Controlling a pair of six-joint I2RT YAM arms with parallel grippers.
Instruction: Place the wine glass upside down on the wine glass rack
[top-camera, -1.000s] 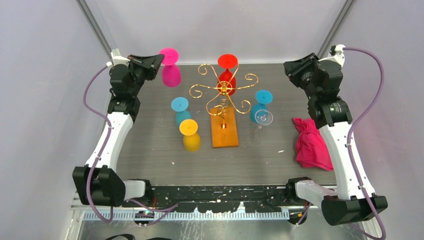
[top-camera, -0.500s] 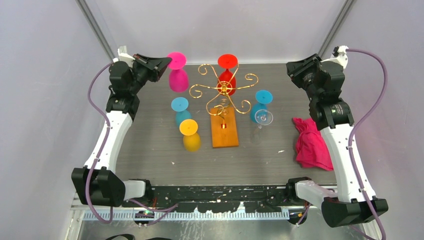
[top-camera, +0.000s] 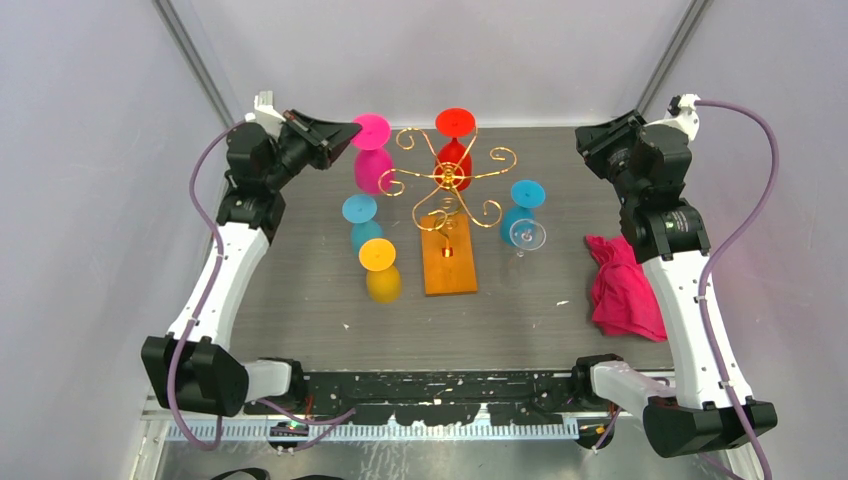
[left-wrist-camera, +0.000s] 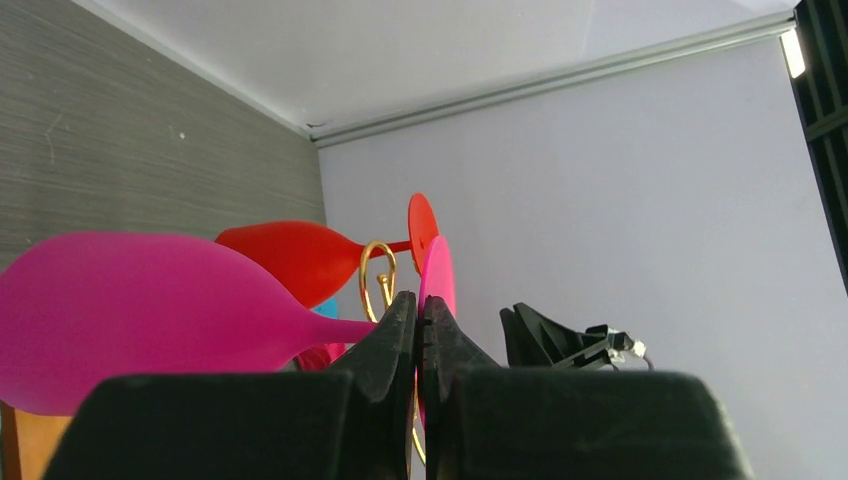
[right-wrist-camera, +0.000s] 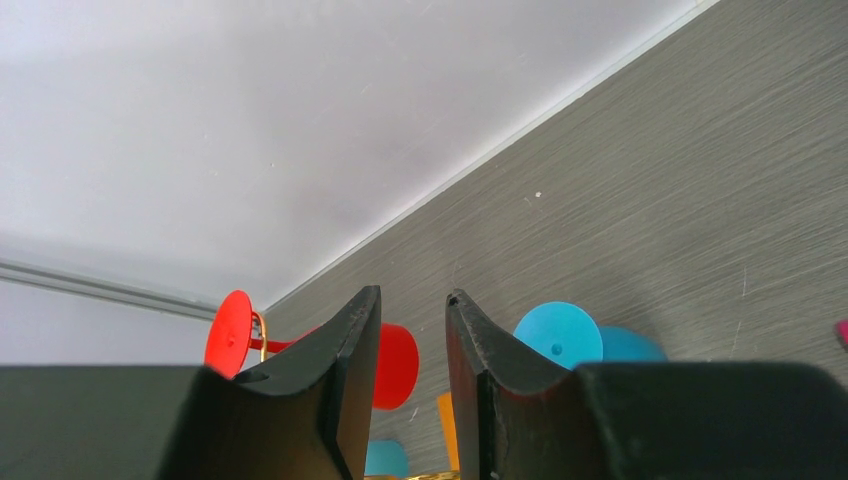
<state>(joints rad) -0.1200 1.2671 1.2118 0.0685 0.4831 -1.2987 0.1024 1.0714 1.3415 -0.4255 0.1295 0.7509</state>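
I had left gripper (top-camera: 347, 134) clamped on pink wine glass (top-camera: 368, 170) foot, upper-centre beside wine glass rack (top-camera: 447, 255), right gripper (right-wrist-camera: 412, 300) narrowly parted.

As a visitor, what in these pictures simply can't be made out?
- Top view: whether the pink wine glass's stem sits in a scroll of the wine glass rack; from above they overlap.
- Left wrist view: the left gripper hides its grip on the foot; the left edge cuts off the bowl.
- Right wrist view: the right gripper and the bottom edge hide most of the rack.
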